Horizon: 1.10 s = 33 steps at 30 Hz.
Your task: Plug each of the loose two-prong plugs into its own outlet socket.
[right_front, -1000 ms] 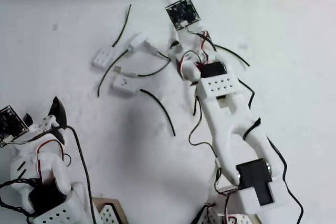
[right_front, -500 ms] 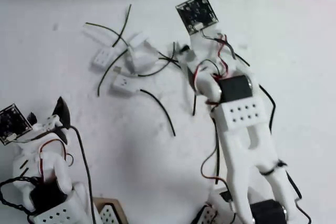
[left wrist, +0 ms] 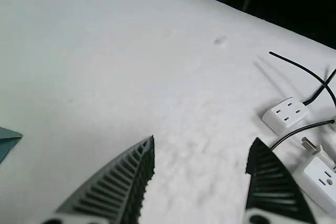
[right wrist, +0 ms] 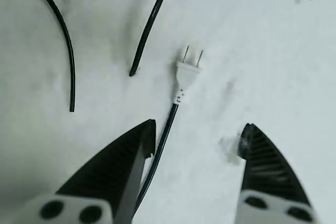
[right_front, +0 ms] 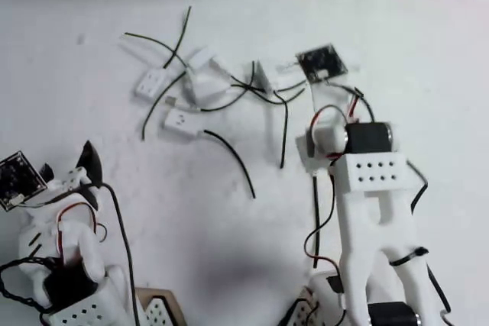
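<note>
The right gripper (right wrist: 199, 124) is hovering wide open near a plug (right wrist: 188, 73), apparently lining up a grasp; next, descend and close.

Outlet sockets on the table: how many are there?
2 for sure: one outlet socket at the cable tangle's left edge, a second outlet socket just below it in the high view. White pieces within the tangle may hide more; too unclear to tell.
</note>
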Each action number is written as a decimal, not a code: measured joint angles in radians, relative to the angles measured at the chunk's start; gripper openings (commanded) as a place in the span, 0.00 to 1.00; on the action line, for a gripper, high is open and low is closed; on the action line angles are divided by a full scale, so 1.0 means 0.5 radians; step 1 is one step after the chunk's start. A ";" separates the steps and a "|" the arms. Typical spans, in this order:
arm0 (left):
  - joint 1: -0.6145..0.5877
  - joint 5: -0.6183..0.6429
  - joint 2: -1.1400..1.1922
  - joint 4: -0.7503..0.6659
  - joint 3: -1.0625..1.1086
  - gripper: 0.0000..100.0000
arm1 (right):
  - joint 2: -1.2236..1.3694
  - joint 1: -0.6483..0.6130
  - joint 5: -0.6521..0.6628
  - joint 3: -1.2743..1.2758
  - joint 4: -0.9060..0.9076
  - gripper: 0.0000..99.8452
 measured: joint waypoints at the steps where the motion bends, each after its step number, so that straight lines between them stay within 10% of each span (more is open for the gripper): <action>1: 0.000 0.000 0.000 0.000 0.000 0.28 | 0.000 -0.006 0.000 0.095 -0.055 0.25; 10: 0.009 -0.068 0.000 0.000 0.009 0.28 | 0.000 -0.012 0.000 0.577 -0.512 0.25; 23: 0.666 -0.706 0.025 0.298 -0.261 0.29 | 0.000 -0.236 -0.635 0.592 -0.525 0.25; 33: 0.832 -0.924 1.080 0.095 -0.706 0.29 | 0.000 -0.190 -0.657 0.592 -0.525 0.25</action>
